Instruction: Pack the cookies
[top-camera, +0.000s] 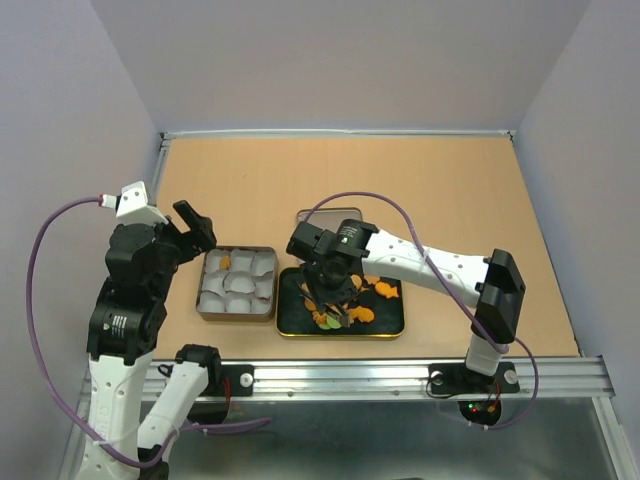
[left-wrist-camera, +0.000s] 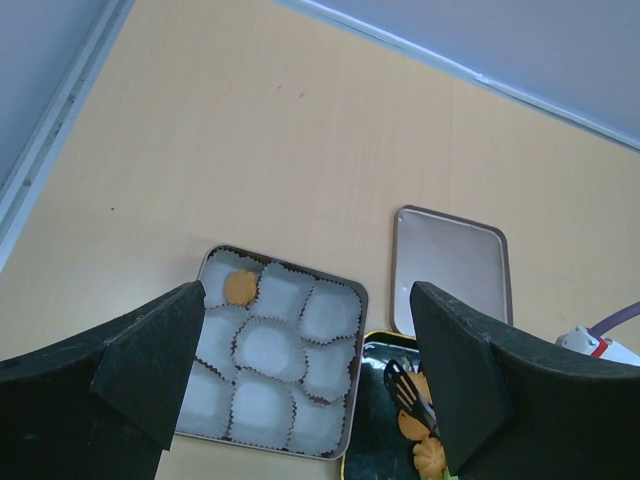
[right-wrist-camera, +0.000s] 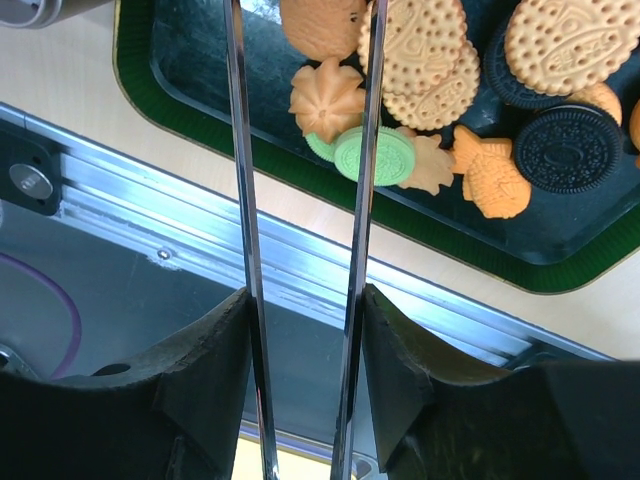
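The cookies (right-wrist-camera: 420, 50) lie piled in a black tray (right-wrist-camera: 180, 70): tan and black rounds, an orange flower (right-wrist-camera: 327, 100), an orange fish (right-wrist-camera: 490, 180) and a green round (right-wrist-camera: 375, 155). My right gripper (right-wrist-camera: 300, 320) is shut on metal tongs (right-wrist-camera: 240, 200), whose two blades reach over the tray (top-camera: 292, 318); their tips are out of view. In the top view it (top-camera: 335, 275) hovers over the cookies (top-camera: 355, 315). My left gripper (left-wrist-camera: 308, 300) is open and empty, high above a square tin (left-wrist-camera: 355, 300) of white paper cups. One orange cookie (left-wrist-camera: 239, 287) sits in the tin's far-left cup.
The tin's flat lid (left-wrist-camera: 450, 265) lies behind the tray. The tin (top-camera: 205, 300) sits just left of the tray. An aluminium rail (right-wrist-camera: 200, 240) runs along the table's near edge, close to the tray. Walls stand on three sides.
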